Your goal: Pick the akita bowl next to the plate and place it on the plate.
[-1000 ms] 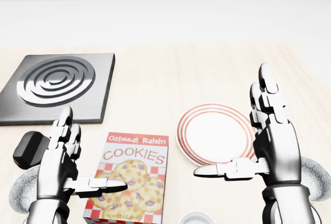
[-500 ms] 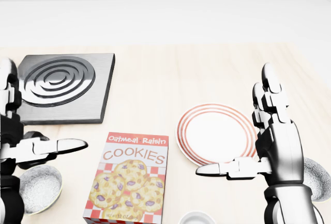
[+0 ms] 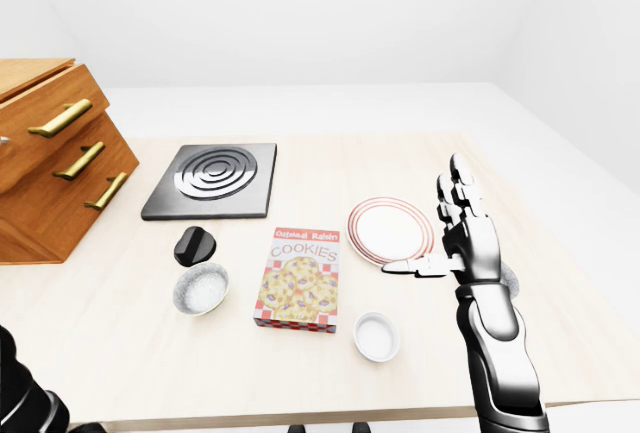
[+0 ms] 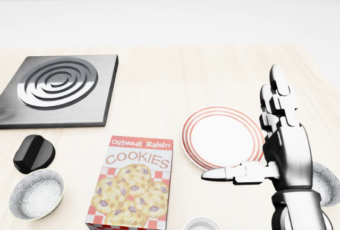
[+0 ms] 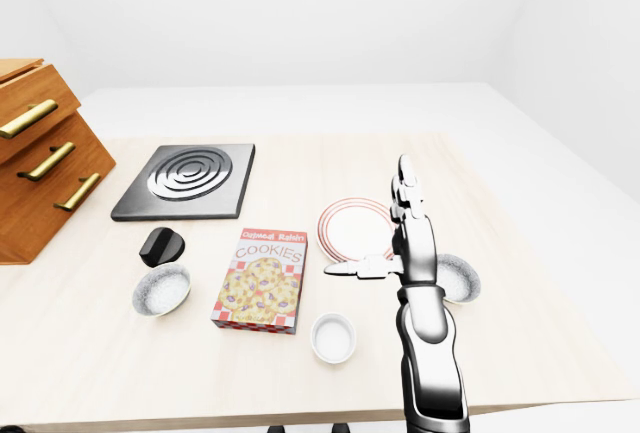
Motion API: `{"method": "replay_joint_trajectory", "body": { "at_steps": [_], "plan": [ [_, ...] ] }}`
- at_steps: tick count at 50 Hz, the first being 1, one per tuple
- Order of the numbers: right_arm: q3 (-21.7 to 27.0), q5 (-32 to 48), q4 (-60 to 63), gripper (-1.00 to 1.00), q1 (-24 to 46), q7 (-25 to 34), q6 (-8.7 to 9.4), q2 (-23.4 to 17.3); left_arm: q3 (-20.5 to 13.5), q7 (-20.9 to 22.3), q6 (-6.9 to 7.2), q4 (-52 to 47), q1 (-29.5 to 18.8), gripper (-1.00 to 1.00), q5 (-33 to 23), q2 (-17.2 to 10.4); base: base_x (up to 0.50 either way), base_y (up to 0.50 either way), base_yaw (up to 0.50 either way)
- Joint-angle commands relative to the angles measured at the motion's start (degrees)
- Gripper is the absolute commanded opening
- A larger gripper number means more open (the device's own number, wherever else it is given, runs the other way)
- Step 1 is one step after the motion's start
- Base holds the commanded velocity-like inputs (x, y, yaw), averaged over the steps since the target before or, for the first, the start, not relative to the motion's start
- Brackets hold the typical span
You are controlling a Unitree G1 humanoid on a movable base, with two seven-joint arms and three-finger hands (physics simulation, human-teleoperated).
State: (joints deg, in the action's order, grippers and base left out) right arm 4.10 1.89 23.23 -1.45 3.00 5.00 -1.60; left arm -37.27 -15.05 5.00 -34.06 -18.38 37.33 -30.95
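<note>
The akita bowl (image 5: 457, 279), grey and speckled, sits on the table just right of the red-rimmed white plate (image 4: 220, 137). My right hand hides most of the bowl in the head view, where only its edge (image 4: 325, 183) shows at the lower right. My right hand (image 4: 241, 126) is open, fingers pointing up and thumb stretched left over the plate's lower rim. It stands above the table between plate and bowl and holds nothing. My left hand is out of all views; only a dark part of the arm (image 3: 22, 398) shows at the bottom left.
A second speckled bowl (image 4: 36, 193) and a black knob-like object (image 4: 34, 153) lie at the lower left. The cookie box (image 4: 138, 179) lies left of the plate, with a small white bowl (image 3: 377, 336) below it. A stove plate (image 4: 58, 86) and wooden drawers (image 3: 50, 153) are further left.
My left hand swung out to the left and left the head view, uncovering the left bowl and the black object. The right hand has hardly moved.
</note>
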Motion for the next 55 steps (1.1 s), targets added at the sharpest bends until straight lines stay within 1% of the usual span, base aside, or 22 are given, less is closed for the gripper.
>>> {"method": "replay_joint_trajectory", "body": {
  "at_steps": [1, 3, 5, 6, 7, 8, 9, 12, 13, 17, 20, 21, 25, 27, 33, 34, 37, 41, 45, 47, 53, 55],
  "plan": [
    [-0.14, 0.00, 0.38, 1.00, -0.14, 0.02, 0.00, 0.05, -14.56, -5.62, 0.00, 9.07, 0.25, 1.00, 14.35, -18.20, 0.00, 0.00, 0.00],
    [-0.13, 0.02, -0.09, 1.00, -0.16, 0.03, 0.00, 0.04, -16.41, -5.89, 0.00, 10.69, 1.52, 1.00, 15.74, -19.72, 0.00, 0.00, 0.00],
    [-0.16, 0.03, 0.00, 1.00, -0.15, 0.00, 0.00, 0.07, -18.25, -5.37, 0.00, 12.33, 2.84, 1.00, 15.72, -21.18, 0.00, 0.00, 0.00],
    [-0.24, 0.07, 0.26, 1.00, -0.15, 0.00, 0.00, 0.07, -19.80, -4.62, 0.00, 14.03, 3.60, 1.00, 15.52, -22.13, 0.00, 0.00, 0.00],
    [-0.24, 0.07, 0.28, 1.00, -0.15, 0.01, 0.00, 0.07, -19.87, -4.65, 0.00, 14.19, 3.79, 1.00, 15.66, -22.28, 0.00, 0.00, 0.00],
    [-0.16, 0.02, 0.10, 1.00, -0.08, -0.01, 0.00, 0.07, -21.48, -3.96, 0.00, 15.75, 4.54, 1.00, 15.47, -22.96, 0.00, 0.00, 0.00],
    [-0.16, 0.02, 0.24, 1.00, -0.08, -0.02, 0.00, 0.07, -22.17, -3.49, 0.00, 16.42, 5.15, 1.00, 15.03, -23.30, 0.00, 0.00, 0.00],
    [-0.20, 0.04, 0.22, 1.00, -0.12, 0.00, 0.00, 0.06, -24.24, -1.81, 0.00, 19.57, 6.67, 1.00, 13.12, -23.66, 0.00, 0.00, 0.00],
    [-0.14, -0.02, 0.41, 1.00, -0.10, 0.01, 0.00, 0.05, -25.95, 0.26, 0.00, 21.72, 8.11, 1.00, 11.04, -23.78, 0.00, 0.00, 0.00],
    [-0.14, -0.02, 0.29, 1.00, -0.10, -0.01, 0.00, 0.06, -29.61, 4.45, 0.00, 27.24, 10.70, 1.00, 6.99, -23.38, 0.00, 0.00, 0.00],
    [-0.31, 0.06, 0.09, 1.00, -0.19, -0.03, 0.00, 0.11, -32.19, 6.57, 0.00, 31.77, 12.28, 1.00, 4.92, -23.41, 0.00, 0.00, 0.00],
    [-0.32, 0.06, -0.05, 1.00, -0.32, 0.00, 0.00, 0.12, -33.24, 8.02, 0.00, 34.57, 13.28, 1.00, 3.19, -23.54, 0.00, 0.00, 0.00],
    [-0.36, 0.07, -0.21, 1.00, -0.28, 0.01, 0.00, 0.12, -34.52, 10.22, 0.00, 40.36, 14.76, 1.00, 1.19, -23.65, 0.00, 0.00, 0.00],
    [-0.40, 0.09, -0.32, 1.00, -0.32, 0.01, 0.00, 0.14, -34.55, 10.79, 0.00, 42.19, 15.21, 1.00, 0.80, -23.54, 0.00, 0.00, 0.00],
    [-0.51, 0.13, -0.59, 1.00, -0.56, 0.08, 0.00, 0.17, -31.96, 12.38, 0.00, 49.23, 16.30, 1.00, -1.16, -21.70, 0.00, 0.00, 0.00],
    [-0.51, 0.13, -0.58, 1.00, -0.56, 0.08, 0.00, 0.18, -31.85, 12.37, 0.00, 49.42, 16.39, 1.00, -1.06, -21.73, 0.00, 0.00, 0.00],
    [-0.55, 0.15, -0.36, 1.00, -0.66, 0.09, 0.00, 0.20, -30.51, 13.25, 0.00, 54.55, 17.12, 1.00, -1.89, -21.32, 0.00, 0.00, 0.00],
    [-0.73, 0.27, -0.60, 1.00, -0.79, 0.10, 0.00, 0.26, -28.85, 14.11, 0.00, 61.38, 18.04, 1.00, -1.94, -20.82, 0.00, 0.00, 0.00],
    [-0.74, 0.40, -1.03, 1.00, -0.74, 0.08, 0.00, 0.23, -27.14, 14.42, 0.00, 64.64, 19.02, 1.00, -0.74, -20.16, 0.00, 0.00, 0.00],
    [-0.77, 0.49, -0.94, 1.00, -0.75, 0.05, 0.00, 0.22, -25.64, 14.56, 0.00, 67.08, 19.00, 1.00, -0.58, -19.80, 0.00, 0.00, 0.00],
    [-0.80, 0.52, -1.60, 1.00, -0.76, 0.24, 0.00, 0.16, -23.85, 14.15, -1.29, 69.00, 19.40, 1.00, 0.72, -20.05, 0.00, 0.00, 0.00],
    [-1.55, 1.85, -2.97, 1.00, -0.75, 0.71, 0.00, -0.35, -23.28, 14.44, -2.48, 70.39, 19.49, 1.00, 0.84, -20.08, 0.00, 0.00, 0.00]
  ]
}}
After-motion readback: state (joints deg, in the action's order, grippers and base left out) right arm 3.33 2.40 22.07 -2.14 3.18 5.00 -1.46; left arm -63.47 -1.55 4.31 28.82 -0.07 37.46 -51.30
